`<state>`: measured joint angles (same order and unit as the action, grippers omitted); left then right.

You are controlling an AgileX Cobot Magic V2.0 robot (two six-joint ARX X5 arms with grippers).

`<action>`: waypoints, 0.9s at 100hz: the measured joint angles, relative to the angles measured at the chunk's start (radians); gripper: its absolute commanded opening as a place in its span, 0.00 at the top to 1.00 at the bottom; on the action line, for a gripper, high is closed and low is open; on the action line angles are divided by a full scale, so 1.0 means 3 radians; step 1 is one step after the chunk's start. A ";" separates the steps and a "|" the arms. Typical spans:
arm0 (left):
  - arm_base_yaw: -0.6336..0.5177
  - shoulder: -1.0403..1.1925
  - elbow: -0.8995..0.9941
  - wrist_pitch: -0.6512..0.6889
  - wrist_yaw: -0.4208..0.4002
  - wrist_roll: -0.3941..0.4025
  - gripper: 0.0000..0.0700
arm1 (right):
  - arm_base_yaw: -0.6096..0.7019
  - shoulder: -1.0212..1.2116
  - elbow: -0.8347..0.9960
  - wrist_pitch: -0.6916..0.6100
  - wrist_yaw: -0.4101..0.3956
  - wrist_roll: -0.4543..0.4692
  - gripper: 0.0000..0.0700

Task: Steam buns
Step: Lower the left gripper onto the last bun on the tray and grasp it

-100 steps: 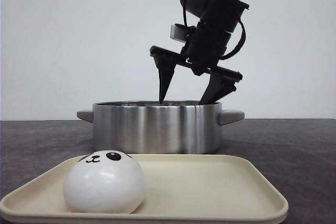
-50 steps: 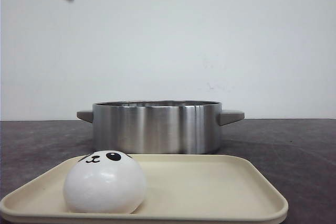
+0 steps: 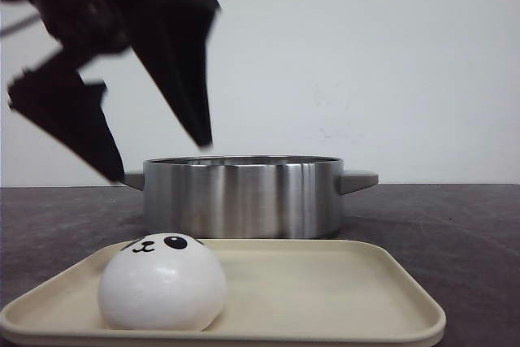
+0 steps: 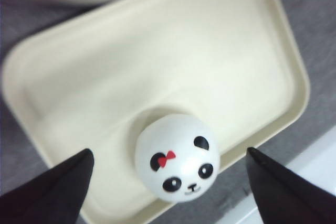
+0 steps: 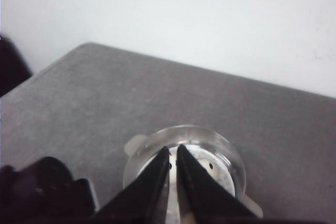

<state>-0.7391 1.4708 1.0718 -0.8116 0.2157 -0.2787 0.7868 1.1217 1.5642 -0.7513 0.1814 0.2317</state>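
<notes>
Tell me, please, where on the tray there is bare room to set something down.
Most of the tray is bare: everything from the bun across to the tray's right rim, and the strip behind it toward the pot. The crowded spot is the front left corner, where the bun sits under the open left end effector.

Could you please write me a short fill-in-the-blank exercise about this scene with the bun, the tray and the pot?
1. The bun sits on a cream-coloured ____.
2. Behind the tray stands a steel ____.
3. The left gripper hangs above the bun with its jaws ____.
4. The bow on the bun's face is ____.

Missing words: tray; pot; open; red
</notes>
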 measured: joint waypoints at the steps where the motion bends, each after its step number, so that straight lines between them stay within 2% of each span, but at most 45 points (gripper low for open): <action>1: -0.0008 0.0022 0.0000 0.0003 0.0000 0.0000 0.20 | 0.0000 0.0000 0.0000 -0.0005 0.0003 0.0000 0.98; 27: -0.0175 0.0497 0.0000 0.0117 0.0000 -0.0004 0.21 | 0.0000 0.0000 0.0000 -0.0071 0.0006 0.0000 0.98; 56: -0.0278 0.0664 0.0000 0.0098 0.0000 -0.0005 0.23 | 0.0001 0.0000 0.0000 -0.0071 0.0006 0.0000 0.98; 60: -0.0278 0.0664 0.0000 0.0095 0.0000 -0.0004 0.31 | 0.0001 0.0000 0.0000 -0.0071 0.0006 0.0000 0.98; 74: -0.0281 0.0664 0.0000 -0.0018 0.0000 -0.0005 0.69 | 0.0000 0.0000 0.0000 -0.0071 0.0006 0.0000 0.98; 83: -0.0281 0.0664 0.0000 -0.0061 -0.0001 0.0009 1.00 | 0.0001 0.0000 0.0000 -0.0071 0.0006 0.0000 0.98; 90: -0.0287 0.0664 0.0001 -0.0069 0.0001 0.0024 1.00 | 0.0001 0.0000 0.0000 -0.0070 0.0006 0.0000 0.98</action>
<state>-0.8253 1.6699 1.0721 -0.8322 0.2161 -0.2714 0.7872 1.1217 1.5642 -0.7723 0.1833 0.2317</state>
